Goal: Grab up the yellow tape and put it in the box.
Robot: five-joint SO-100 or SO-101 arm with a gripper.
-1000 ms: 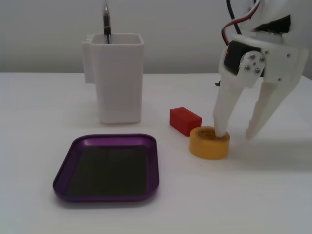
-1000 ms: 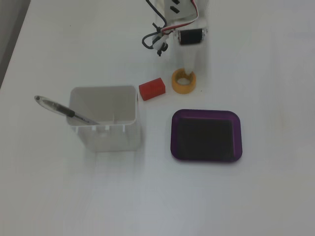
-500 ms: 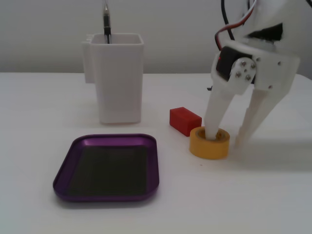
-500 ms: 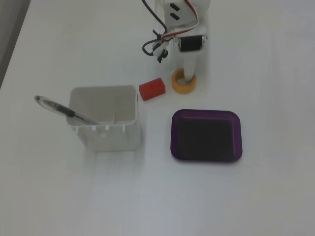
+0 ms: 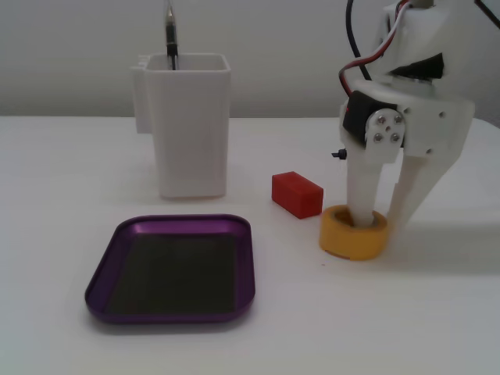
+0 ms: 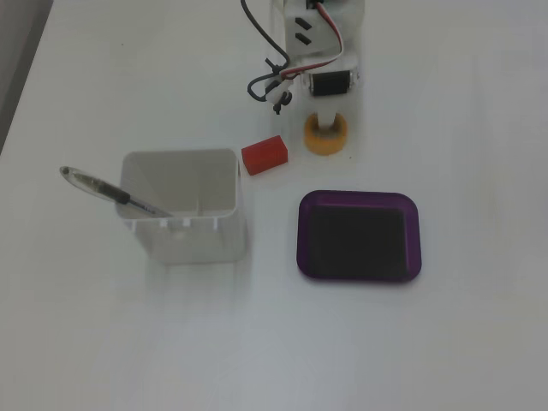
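The yellow tape looks light and stiff — best held across its wall. The gripper does so, jaws closed on it — one in the core, one outside.

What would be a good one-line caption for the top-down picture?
Robot hand straddles the yellow tape's wall, beside a red block, above the empty purple box.

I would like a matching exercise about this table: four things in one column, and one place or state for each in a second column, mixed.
Things:
1. tape
2. red block
3. tray
4. pen

States:
a. empty, nearest the camera in the fixed view from the table's side
b. leaning in the white container
c. one claw finger in its core
d. lying between container and tape

Pairs: 1-c, 2-d, 3-a, 4-b
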